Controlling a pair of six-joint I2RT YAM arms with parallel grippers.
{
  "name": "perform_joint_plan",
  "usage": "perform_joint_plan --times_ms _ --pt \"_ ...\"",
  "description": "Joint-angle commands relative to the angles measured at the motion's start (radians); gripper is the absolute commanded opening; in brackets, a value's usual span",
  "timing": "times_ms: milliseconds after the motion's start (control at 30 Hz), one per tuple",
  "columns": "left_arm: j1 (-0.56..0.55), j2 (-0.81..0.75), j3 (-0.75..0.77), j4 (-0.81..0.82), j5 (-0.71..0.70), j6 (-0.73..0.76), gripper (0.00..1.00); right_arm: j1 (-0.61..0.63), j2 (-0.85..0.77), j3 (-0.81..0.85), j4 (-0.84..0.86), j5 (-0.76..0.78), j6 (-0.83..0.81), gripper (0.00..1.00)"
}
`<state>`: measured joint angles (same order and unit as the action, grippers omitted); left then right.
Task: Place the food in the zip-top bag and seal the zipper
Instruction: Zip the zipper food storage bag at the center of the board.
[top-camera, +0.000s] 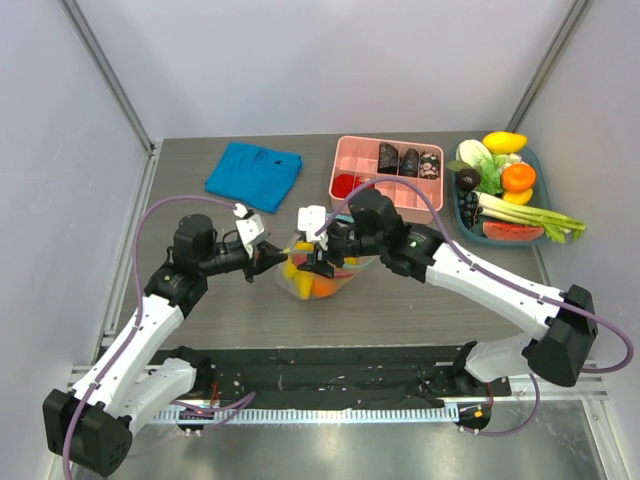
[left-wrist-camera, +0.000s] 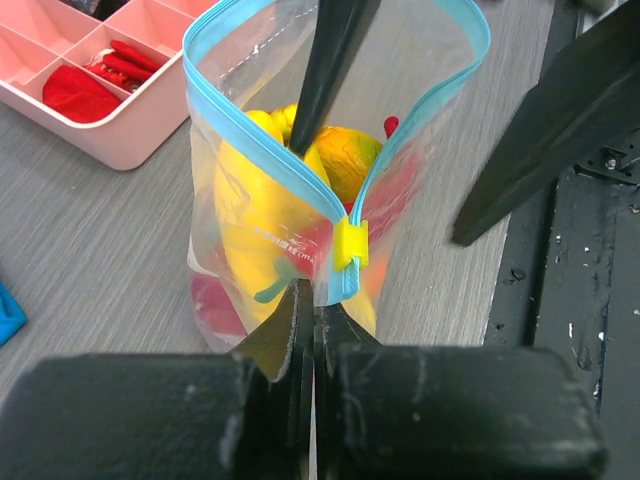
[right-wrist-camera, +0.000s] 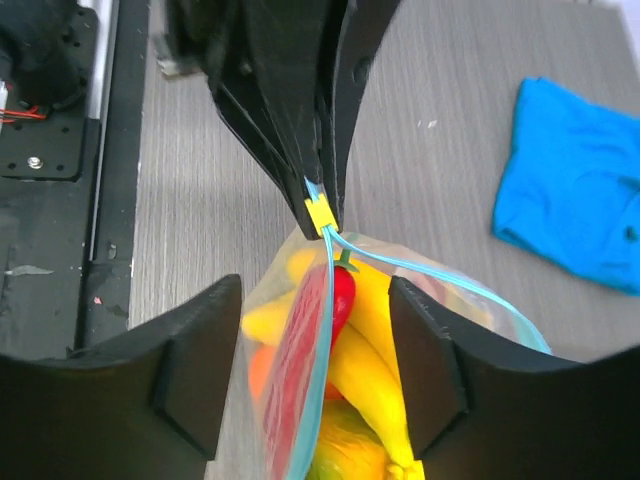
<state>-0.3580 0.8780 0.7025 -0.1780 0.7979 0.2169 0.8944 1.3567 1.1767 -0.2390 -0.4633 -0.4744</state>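
Observation:
The zip-top bag (top-camera: 316, 278) stands mid-table, its mouth up and spread wide. Inside lies the food: a yellow banana bunch (right-wrist-camera: 385, 345), a red pepper (right-wrist-camera: 343, 295) and a yellow-green piece (left-wrist-camera: 348, 160). The teal zipper (left-wrist-camera: 255, 140) gapes in a loop, joined only at the left end by a yellow slider (left-wrist-camera: 350, 245). My left gripper (left-wrist-camera: 312, 296) is shut on the bag's edge just beside that slider. My right gripper (right-wrist-camera: 315, 292) is open above the mouth, one finger (left-wrist-camera: 330, 60) over the opening and the other (left-wrist-camera: 560, 130) outside it.
A pink divided tray (top-camera: 345, 160) with red and dark pieces sits behind the bag. A folded blue cloth (top-camera: 253, 170) lies at the back left. A teal plate (top-camera: 539, 165) heaped with more toy produce stands at the back right. The black base rail (top-camera: 320, 375) runs along the near edge.

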Motion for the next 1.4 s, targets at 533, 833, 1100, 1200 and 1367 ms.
perform_joint_plan --times_ms 533,833,1100,1200,1367 --pt "-0.002 0.015 0.094 -0.051 0.058 0.029 0.0 0.015 0.087 0.235 -0.189 -0.178 -0.378 0.6" --pt "-0.002 0.012 0.091 -0.054 0.054 0.033 0.0 0.023 0.121 0.242 -0.171 -0.15 -0.375 0.31" --pt "-0.002 -0.011 0.086 -0.054 0.046 0.026 0.0 0.024 0.113 0.218 -0.177 -0.078 -0.401 0.06" --pt "-0.002 -0.04 0.068 -0.048 0.034 0.035 0.0 0.02 0.098 0.204 -0.189 -0.058 -0.405 0.03" --pt "-0.002 -0.073 0.057 -0.074 0.032 0.059 0.0 -0.017 0.079 0.19 -0.218 -0.04 -0.409 0.03"
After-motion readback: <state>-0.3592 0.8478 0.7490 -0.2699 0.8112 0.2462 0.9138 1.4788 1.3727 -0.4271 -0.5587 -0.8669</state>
